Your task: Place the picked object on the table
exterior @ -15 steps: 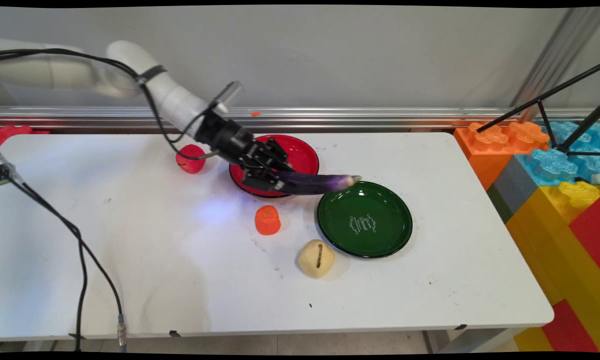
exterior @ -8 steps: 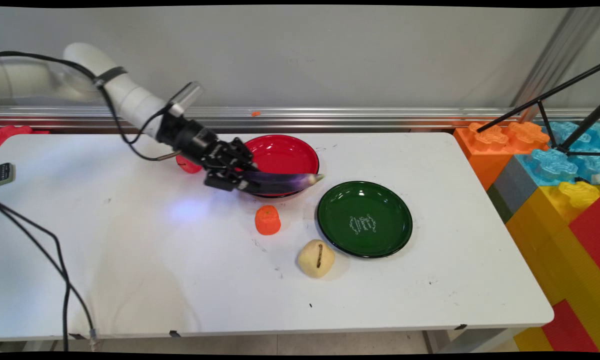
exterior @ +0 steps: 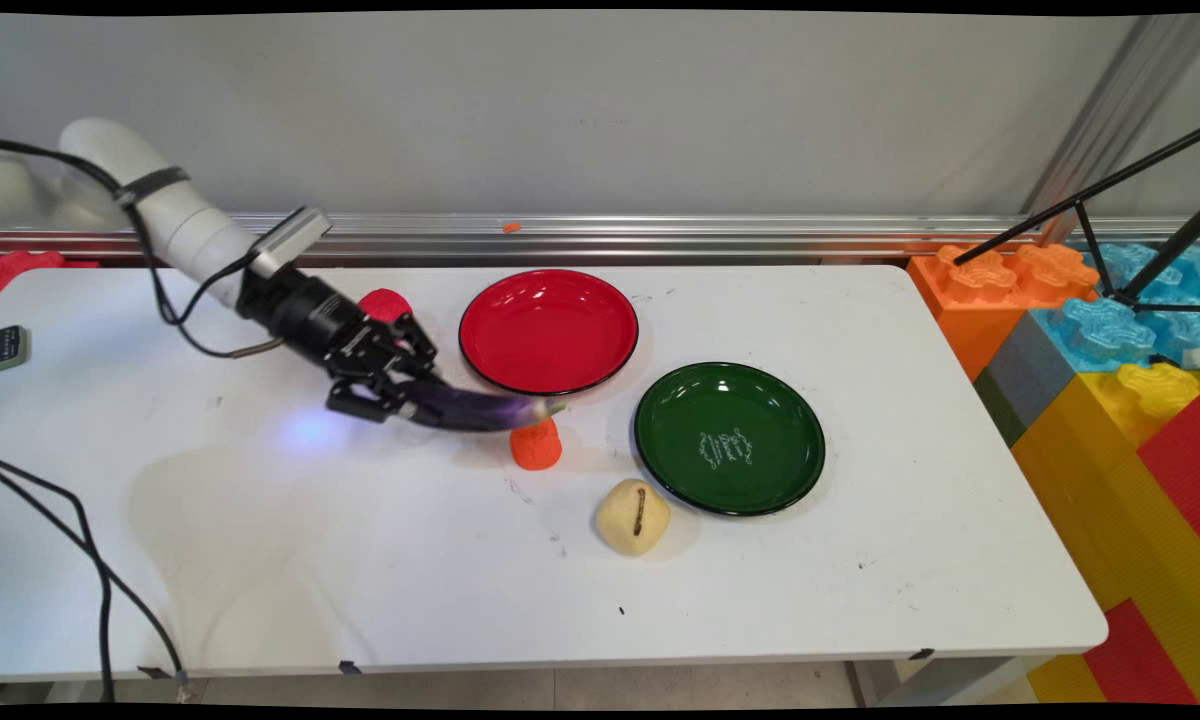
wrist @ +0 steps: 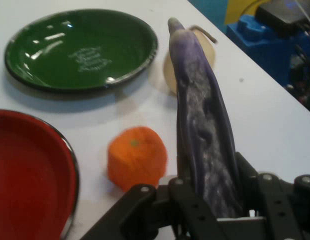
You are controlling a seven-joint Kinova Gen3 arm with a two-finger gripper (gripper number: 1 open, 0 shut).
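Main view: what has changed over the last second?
The hand, shut on the purple eggplant, carried it leftward and nearer, off the red plate; its tip now hangs above the orange fruit. Plates, fruits and green plate stayed put.

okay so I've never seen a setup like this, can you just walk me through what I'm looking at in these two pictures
It's a white robot arm working at a white table. The wide picture comes from a fixed camera looking down across the table. The close-up comes from a camera on the arm's hand, looking out along its black gripper, the two-fingered claw at the arm's end.

The gripper is shut on a long purple toy eggplant, which sticks out in front of it, above the table.

On the table lie a red plate, a green plate, an orange toy fruit just under the eggplant's tip, a pale pear-like toy and a red toy behind the gripper. Big coloured blocks stand to the right of the table.
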